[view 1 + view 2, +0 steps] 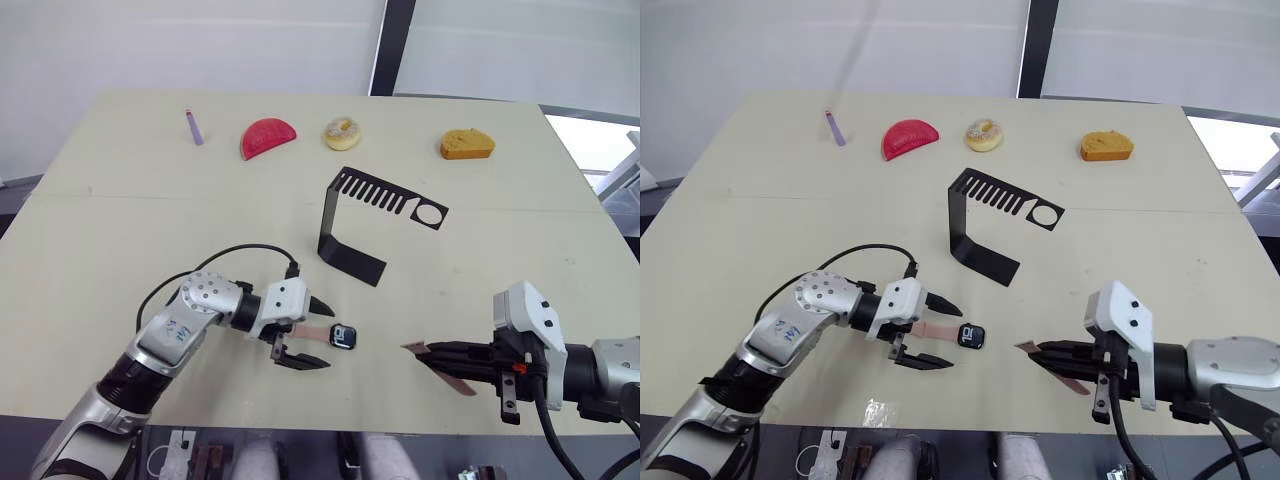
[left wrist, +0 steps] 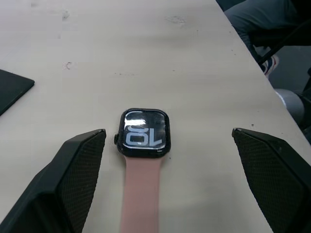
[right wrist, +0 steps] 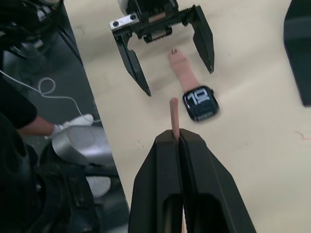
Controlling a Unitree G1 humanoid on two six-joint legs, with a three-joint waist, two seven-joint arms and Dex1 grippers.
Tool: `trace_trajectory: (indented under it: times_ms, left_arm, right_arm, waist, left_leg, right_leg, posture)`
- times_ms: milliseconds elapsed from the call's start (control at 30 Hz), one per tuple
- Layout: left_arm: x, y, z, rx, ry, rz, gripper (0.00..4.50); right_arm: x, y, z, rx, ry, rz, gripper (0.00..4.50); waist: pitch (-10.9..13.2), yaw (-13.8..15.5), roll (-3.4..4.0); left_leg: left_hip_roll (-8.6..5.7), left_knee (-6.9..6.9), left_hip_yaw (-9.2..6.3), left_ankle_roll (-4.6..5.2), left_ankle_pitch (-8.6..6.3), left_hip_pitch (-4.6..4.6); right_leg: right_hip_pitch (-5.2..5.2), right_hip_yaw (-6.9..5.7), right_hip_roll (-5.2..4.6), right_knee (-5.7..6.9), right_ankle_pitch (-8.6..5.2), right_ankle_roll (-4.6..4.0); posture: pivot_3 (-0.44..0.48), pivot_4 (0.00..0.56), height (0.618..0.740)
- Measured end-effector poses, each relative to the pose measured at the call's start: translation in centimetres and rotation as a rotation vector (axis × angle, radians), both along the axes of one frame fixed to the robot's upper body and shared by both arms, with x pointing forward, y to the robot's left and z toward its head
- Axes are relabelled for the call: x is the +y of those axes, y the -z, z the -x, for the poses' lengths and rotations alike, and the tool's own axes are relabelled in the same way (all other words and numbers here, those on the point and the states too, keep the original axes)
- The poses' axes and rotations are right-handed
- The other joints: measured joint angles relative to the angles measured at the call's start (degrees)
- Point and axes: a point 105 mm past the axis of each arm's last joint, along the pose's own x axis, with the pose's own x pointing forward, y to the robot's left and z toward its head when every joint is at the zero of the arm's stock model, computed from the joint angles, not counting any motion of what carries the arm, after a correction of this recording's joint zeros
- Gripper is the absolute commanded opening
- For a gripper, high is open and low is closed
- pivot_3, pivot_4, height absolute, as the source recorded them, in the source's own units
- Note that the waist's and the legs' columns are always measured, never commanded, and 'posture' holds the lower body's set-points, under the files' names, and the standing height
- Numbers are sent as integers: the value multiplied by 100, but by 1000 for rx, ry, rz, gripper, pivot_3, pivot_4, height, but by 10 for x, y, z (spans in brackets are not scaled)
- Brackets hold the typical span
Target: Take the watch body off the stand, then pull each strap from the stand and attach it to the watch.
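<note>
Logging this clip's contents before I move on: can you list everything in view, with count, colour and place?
watch body: 1, black, light digits on its screen, flat on the table between the open left fingers.
straps: 2, pale pink; one attached to the watch body, lying on the table toward the left gripper; one pinched in the right gripper.
stand: 1, black, mid-table, its comb slots hold nothing.
purple stick: 1, far left of the back row.
red half-round piece: 1, back row.
doughnut: 1, pale, back row.
yellow-brown bread-like piece: 1, back right.
table: 1, beige.
left gripper: black fingers, open.
right gripper: black fingers, shut on the second strap.
</note>
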Motion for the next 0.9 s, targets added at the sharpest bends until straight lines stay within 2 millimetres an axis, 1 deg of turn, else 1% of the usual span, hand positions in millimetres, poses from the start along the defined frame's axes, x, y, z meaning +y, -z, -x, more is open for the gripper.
trace_trajectory:
  times_ms: [200, 367, 467, 500, 900]
  left_arm:
    - [-8, 9, -2, -19, -25, -10, 4475]
    - [-8, 15, -7, -18, -58, -26, 4475]
    - [-10, 16, -7, -24, -54, -28, 3679]
    - [-11, 16, -7, -25, -52, -27, 3228]
    - [-15, 20, -11, -44, -95, -41, 3228]
  right_arm:
    - [-3, 4, 1, -27, -1, 15, 0]
    - [-4, 6, 1, -35, 8, 10, 0]
    - [-4, 6, 0, -39, 9, 6, 0]
    - [-3, 5, 0, -39, 9, 5, 0]
    - [0, 5, 0, -28, 7, -25, 0]
  waist:
    - [1, 9, -1]
    - [1, 6, -1]
    - [1, 9, -2]
    - [1, 9, -1]
    - [0, 11, -2]
  left_leg:
    - [-3, 16, 2, -1, 2, 6]
    - [-3, 19, 2, -1, 2, 7]
    - [-3, 23, 2, 0, 2, 6]
    - [-3, 24, 3, 0, 2, 6]
    - [-3, 38, 2, 3, 0, 6]
  right_leg:
    - [2, 5, 0, 24, 0, -1]
    - [2, 5, 0, 27, 0, -1]
    - [2, 5, 0, 30, 0, -1]
    - [2, 5, 0, 31, 0, -1]
    - [3, 5, 0, 41, 0, -1]
  posture:
    - [0, 150, 737]
    - [0, 150, 737]
    - [0, 150, 737]
    - [0, 150, 737]
    - [0, 150, 737]
